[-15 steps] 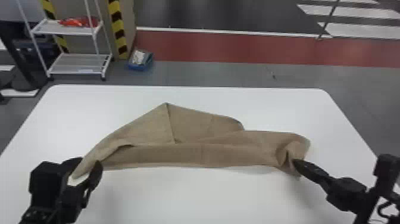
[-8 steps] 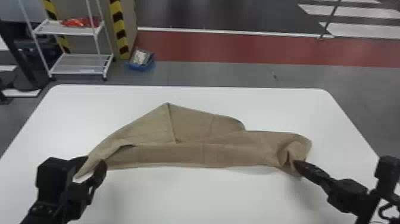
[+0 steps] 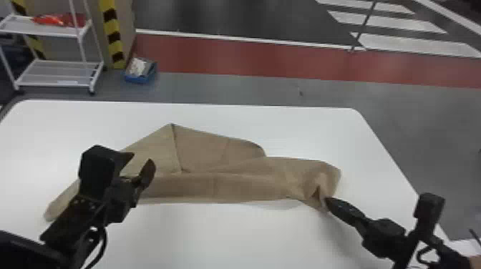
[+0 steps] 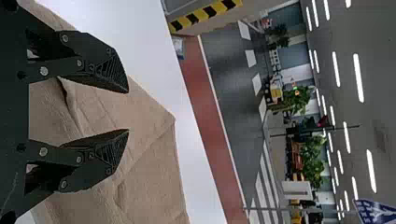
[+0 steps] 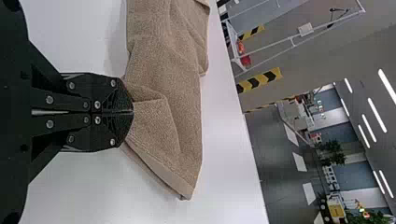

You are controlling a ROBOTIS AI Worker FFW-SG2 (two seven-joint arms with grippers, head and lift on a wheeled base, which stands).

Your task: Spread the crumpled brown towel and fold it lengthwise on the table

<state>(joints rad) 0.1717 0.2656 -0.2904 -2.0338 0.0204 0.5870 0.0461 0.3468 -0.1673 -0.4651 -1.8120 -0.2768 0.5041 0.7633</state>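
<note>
Grey floor (image 3: 429, 118) and a red band (image 3: 250, 57) cross the top of the frame behind the white surface (image 3: 250, 236); a wheeled rack (image 3: 53, 73) stands at upper left, with a blue box (image 3: 139, 80) just beside it; the brown towel (image 3: 214, 186) lies across the middle of the surface, partly folded over itself, one corner pointing up and its left end (a narrow, rounded bit) reaching toward lower left; the left pincer (image 3: 139, 165) hangs over the towel's left part, released, its two fingers spread with cloth visible between and beyond them in its wrist view; the right pincer (image 3: 326, 202), right of centre in the head view, is clenched on the towel's bunched lower right edge, creases running out from its fingertips.
</note>
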